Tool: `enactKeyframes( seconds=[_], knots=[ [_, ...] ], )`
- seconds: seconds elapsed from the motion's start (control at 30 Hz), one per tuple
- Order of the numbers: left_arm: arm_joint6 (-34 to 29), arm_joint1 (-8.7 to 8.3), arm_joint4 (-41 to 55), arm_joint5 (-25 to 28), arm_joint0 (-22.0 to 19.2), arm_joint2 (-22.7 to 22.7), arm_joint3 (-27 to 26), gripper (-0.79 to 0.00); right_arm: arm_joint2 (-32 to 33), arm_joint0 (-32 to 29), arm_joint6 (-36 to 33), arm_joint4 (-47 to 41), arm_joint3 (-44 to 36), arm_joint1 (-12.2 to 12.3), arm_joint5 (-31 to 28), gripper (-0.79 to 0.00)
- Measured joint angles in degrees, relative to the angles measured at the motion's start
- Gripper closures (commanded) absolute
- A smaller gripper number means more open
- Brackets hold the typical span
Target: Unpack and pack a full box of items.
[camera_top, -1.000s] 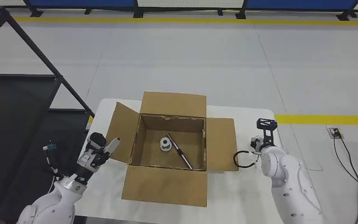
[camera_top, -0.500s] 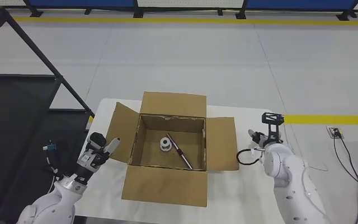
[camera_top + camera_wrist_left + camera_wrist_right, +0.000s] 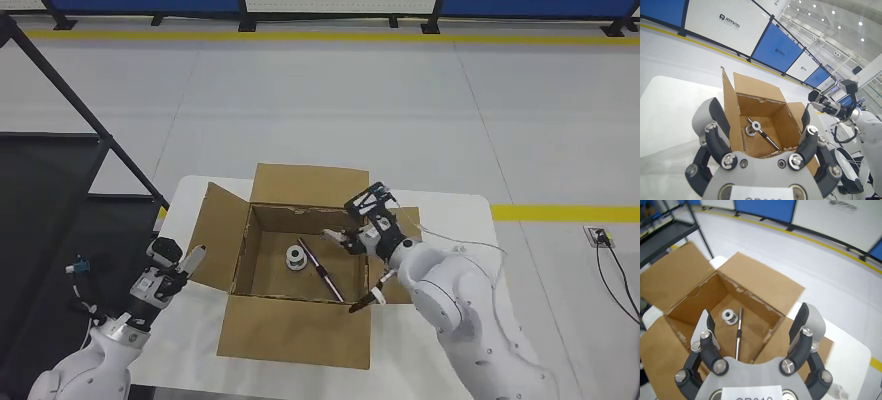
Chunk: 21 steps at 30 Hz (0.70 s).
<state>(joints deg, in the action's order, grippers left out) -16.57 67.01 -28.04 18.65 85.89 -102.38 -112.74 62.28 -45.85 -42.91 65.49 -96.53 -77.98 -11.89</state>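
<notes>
A: On the worktop (image 3: 205,330), where's the box (image 3: 295,330)?
B: Middle, flaps spread. Right end effector (image 3: 755,309) hangs above its right wall, fingers wide; left end effector (image 3: 761,106) is off the left flap, wide too.
A: Inside?
B: Rod (image 3: 738,332) beside a small spool (image 3: 728,317) on the floor; from above, the rod's near end is in view.

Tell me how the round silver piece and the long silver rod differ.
The stubby round silver metal piece is short and wide; the long thin silver rod is slim. The piece has a hole; the rod has a dark band. Both shine inside the brown cardboard box.
</notes>
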Motion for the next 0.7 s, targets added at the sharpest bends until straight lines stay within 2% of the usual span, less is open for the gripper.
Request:
enactKeyframes(
  seconds=[0.1,0.33,0.53,0.7],
  knots=[
    [1.1,-0.04,0.9,-0.3,0.7,-1.5,0.3,-0.785,-6.2,5.8,-2.1,-2.7,7.7,-1.5,-2.8,-0.785],
    [1.8,-0.09,2.5,-1.0,1.4,-3.4,0.5,-0.785,-18.8,17.5,-1.5,-10.2,28.1,-6.6,-3.4,-0.785],
    [1.8,-0.09,2.4,-1.0,1.4,-3.4,0.5,-0.785,-26.7,24.0,1.3,-12.9,43.0,-11.9,-1.0,-0.785],
    [1.8,-0.09,2.4,-1.0,1.4,-3.4,0.5,-0.785,-30.3,27.0,4.1,-15.0,53.1,-16.0,1.3,-0.785]
  ],
)
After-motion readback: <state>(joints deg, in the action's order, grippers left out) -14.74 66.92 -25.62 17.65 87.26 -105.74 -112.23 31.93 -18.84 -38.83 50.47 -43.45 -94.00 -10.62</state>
